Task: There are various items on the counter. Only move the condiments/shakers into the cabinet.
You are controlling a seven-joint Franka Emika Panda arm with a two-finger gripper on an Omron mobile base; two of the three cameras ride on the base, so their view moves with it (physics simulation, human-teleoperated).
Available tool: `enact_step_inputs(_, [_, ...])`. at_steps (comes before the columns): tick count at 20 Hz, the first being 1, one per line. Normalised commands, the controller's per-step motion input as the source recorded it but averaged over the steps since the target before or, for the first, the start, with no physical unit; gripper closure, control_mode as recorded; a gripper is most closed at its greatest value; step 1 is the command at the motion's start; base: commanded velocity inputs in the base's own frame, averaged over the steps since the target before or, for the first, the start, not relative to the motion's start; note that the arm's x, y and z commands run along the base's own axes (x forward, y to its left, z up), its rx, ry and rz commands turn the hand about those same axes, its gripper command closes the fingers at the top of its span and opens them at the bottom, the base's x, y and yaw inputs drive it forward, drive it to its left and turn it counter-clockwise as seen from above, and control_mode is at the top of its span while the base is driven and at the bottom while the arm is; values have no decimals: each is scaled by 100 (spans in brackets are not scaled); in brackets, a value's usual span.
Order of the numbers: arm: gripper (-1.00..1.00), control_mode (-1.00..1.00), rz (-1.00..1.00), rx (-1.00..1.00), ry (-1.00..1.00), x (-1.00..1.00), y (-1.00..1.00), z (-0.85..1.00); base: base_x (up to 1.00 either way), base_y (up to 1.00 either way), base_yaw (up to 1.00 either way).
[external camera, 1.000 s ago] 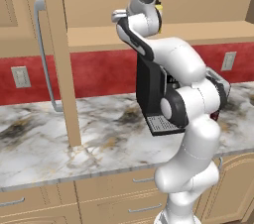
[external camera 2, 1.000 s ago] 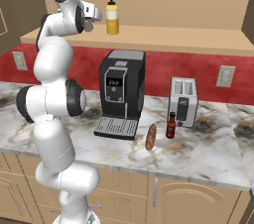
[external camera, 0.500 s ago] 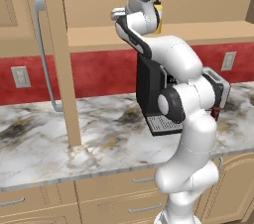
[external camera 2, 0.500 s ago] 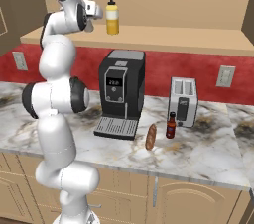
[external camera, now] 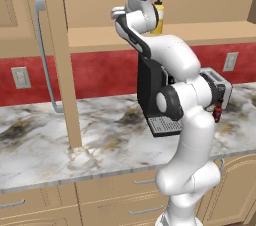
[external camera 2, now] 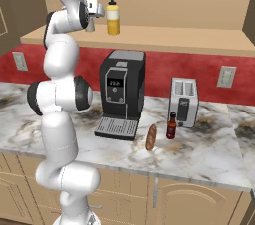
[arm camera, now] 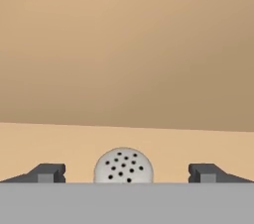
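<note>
The cabinet (external camera 2: 164,37) shelf already carries the yellow squeeze bottle (external camera 2: 113,18), and the grey shaker (arm camera: 123,167) is seen standing there between wide-open jaws, released. The dark red sauce bottle (external camera 2: 171,126) is left on the counter (external camera 2: 209,154). The arm is raised, its gripper (external camera 2: 91,16) at shelf height.

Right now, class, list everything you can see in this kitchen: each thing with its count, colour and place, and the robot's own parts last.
Squeeze bottle: one, yellow, upright on the cabinet shelf.
Shaker: one, grey, on the shelf between the pincer tips.
Sauce bottle: one, dark red, on the counter by the toaster.
Baguette: one, brown, on the counter beside the sauce bottle.
Coffee machine: one, black, on the counter.
Toaster: one, silver, right of the coffee machine.
Counter: one, marbled white-grey.
Cabinet: one, tan, open.
Pincer: one, dark tips, open, astride the shaker.
</note>
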Motion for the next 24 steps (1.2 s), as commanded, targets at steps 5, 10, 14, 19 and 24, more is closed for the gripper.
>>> enact_step_inputs(5, [-100,-100,0,-1,-1,6,0,-3,0,0,0])
enact_step_inputs(10, [-100,-100,0,0,-7,-30,0,0,0,0,0])
enact_step_inputs(14, [-100,-100,0,0,-22,-86,0,0,0,0,0])
enact_step_inputs(19, [-100,-100,0,0,-20,-96,-1,-3,0,0,0])
enact_step_inputs(24, [-100,-100,0,1,-29,-100,-25,-17,0,0,0])
